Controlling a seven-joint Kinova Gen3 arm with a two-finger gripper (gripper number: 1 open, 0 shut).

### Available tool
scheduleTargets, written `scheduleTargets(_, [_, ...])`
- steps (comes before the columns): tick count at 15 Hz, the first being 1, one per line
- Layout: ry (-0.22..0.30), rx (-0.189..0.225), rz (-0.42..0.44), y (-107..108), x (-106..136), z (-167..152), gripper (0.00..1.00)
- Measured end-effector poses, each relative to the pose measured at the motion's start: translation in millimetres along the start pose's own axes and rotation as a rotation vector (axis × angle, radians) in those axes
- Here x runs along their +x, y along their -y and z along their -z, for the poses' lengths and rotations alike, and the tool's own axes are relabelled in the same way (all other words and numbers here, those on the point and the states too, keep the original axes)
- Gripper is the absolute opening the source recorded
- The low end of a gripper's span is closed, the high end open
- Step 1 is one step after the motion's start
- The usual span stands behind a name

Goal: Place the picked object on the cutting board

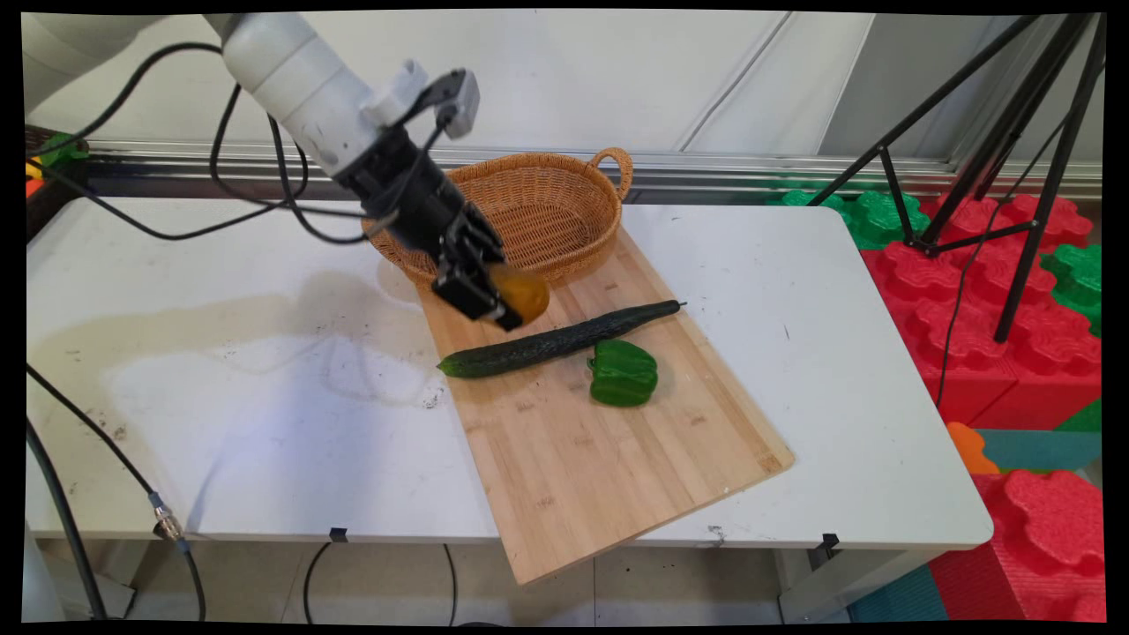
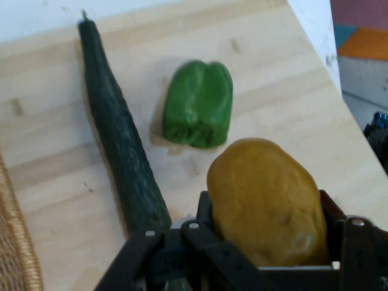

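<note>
A: Pincer (image 1: 504, 309) state?
B: Clamped on yellow-orange fruit (image 1: 524, 295), raised above cutting board (image 1: 600, 459).
A: Fruit position?
B: Between the fingers, bulging past the tips.
A: Nearby?
B: Cucumber (image 1: 556, 339) just below and beyond the tips, green pepper (image 1: 624, 373) past it. Wicker basket (image 1: 547, 212) right behind the pincer.

Basket (image 1: 538, 212) behind, cucumber (image 1: 556, 339) and green pepper (image 1: 623, 373) ahead; board's (image 1: 609, 467) near half bare.
</note>
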Motion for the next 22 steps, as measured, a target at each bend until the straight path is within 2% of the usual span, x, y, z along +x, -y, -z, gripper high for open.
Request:
scheduleTargets(6, [0.065,-0.004,-0.034,-11,-13,-31,0.00])
scheduleTargets(13, [0.148,0.029,-0.038,-17,-38,-78,0.00])
scheduleTargets(20, [0.193,0.052,-0.033,-12,-52,-108,0.00])
scheduleTargets(22, [0.192,0.057,-0.031,-11,-55,-115,0.00])
